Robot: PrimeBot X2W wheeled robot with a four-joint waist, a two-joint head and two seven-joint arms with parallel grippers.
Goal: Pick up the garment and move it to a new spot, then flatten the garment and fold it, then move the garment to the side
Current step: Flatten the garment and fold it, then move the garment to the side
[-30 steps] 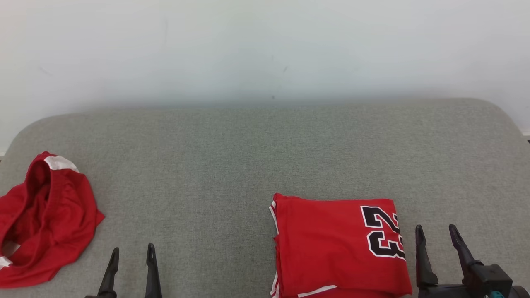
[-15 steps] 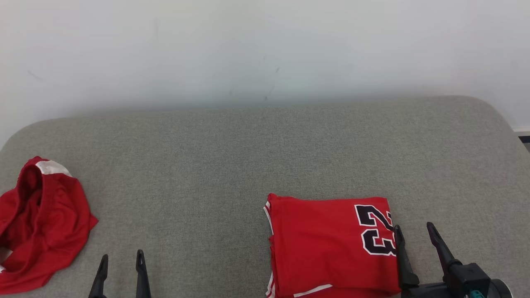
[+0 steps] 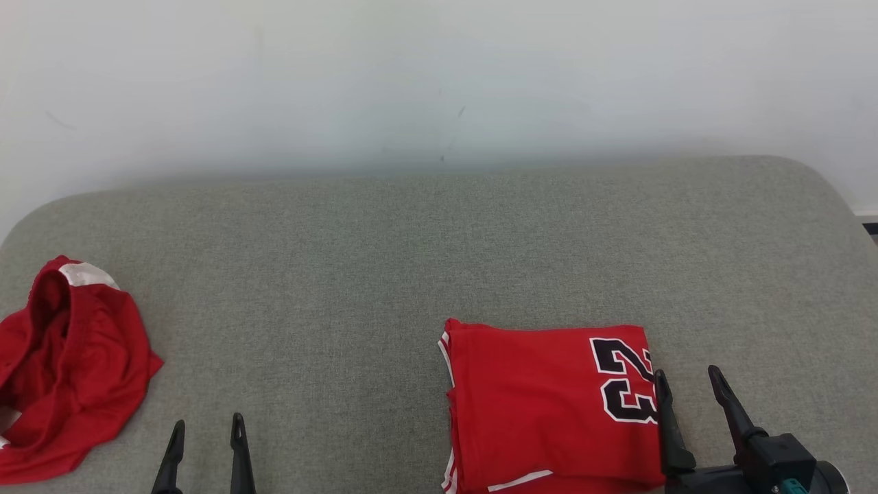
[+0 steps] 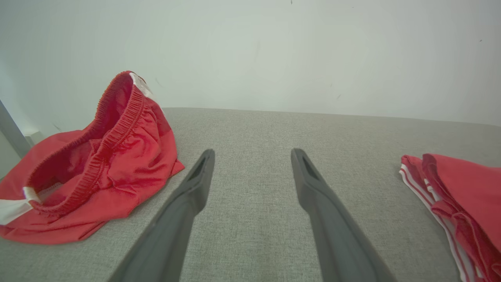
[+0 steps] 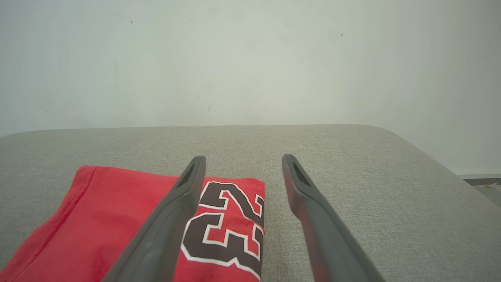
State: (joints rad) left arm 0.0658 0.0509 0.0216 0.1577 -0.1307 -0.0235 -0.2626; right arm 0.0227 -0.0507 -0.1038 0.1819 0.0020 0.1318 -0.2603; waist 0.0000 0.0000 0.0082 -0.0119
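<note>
Hovering over the grey cushion (image 3: 411, 240) with left gripper (image 3: 208, 420) and right gripper (image 3: 686, 370) both spread wide, holding nothing. Straddling the right edge of the folded red jersey (image 3: 535, 398) with the right fingers (image 3: 669, 432). Seeing crumpled red shorts (image 3: 68, 363) far left.

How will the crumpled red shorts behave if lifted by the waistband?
Likely floppy: the red shorts lie in soft creases, so should sag and drape. Probably light; fabric looks thin. The gathered waistband looks thicker, likely a firmer pinch.

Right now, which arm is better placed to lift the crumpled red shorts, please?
Left, likely: left claw open near the crumpled red shorts; right claw sits by the folded red jersey.
</note>
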